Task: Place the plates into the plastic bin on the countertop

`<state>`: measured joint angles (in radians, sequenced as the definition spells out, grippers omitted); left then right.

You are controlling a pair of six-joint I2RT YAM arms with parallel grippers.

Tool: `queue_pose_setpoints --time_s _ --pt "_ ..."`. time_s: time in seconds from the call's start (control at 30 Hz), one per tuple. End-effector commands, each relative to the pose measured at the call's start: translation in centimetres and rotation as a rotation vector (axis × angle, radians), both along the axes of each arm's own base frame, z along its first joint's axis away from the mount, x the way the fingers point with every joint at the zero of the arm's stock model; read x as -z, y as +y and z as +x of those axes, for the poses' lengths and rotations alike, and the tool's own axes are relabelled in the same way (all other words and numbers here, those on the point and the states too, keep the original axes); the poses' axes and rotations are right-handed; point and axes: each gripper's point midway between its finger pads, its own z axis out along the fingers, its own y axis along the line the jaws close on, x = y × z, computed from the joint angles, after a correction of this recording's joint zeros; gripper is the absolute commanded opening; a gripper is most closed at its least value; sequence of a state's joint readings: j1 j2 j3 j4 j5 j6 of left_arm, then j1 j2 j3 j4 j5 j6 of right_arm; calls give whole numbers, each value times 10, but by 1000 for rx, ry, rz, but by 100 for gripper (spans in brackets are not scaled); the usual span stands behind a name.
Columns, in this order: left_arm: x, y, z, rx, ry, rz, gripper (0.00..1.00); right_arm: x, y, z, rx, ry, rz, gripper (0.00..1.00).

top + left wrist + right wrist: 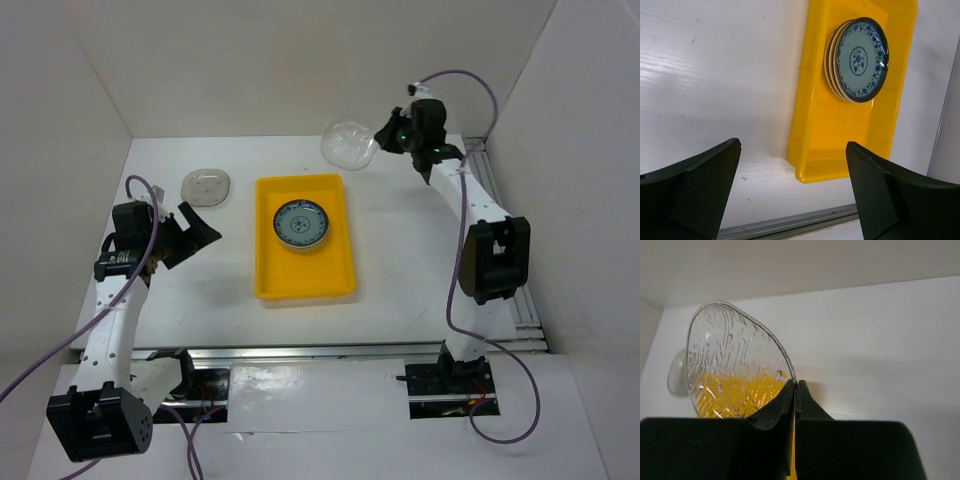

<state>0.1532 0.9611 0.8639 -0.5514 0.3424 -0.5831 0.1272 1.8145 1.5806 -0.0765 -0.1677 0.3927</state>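
Note:
The yellow plastic bin [268, 268] sits mid-table and holds a stack of plates topped by a blue-patterned plate [301, 224]; both show in the left wrist view, bin [820, 150] and plate [860, 59]. My right gripper [384, 134] is shut on the rim of a clear glass plate [348, 143], held tilted in the air behind the bin's far right corner; the right wrist view shows the plate [730, 365] pinched at its edge by the gripper [796, 385]. A white-grey plate [207, 186] lies on the countertop left of the bin. My left gripper [198, 229] is open and empty.
White walls close in the table on the left, back and right. A metal rail [330, 350] runs along the near edge, and another rail runs along the right side [505, 215].

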Motion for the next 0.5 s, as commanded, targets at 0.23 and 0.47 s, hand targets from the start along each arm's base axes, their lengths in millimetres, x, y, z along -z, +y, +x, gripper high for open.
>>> queue_pose_setpoints --time_s 0.23,0.47 --pt "-3 9 5 -29 -18 8 100 104 139 -51 -539 186 -223 0" --pt "-3 9 5 -29 -18 8 100 118 157 -66 -562 218 -212 0"
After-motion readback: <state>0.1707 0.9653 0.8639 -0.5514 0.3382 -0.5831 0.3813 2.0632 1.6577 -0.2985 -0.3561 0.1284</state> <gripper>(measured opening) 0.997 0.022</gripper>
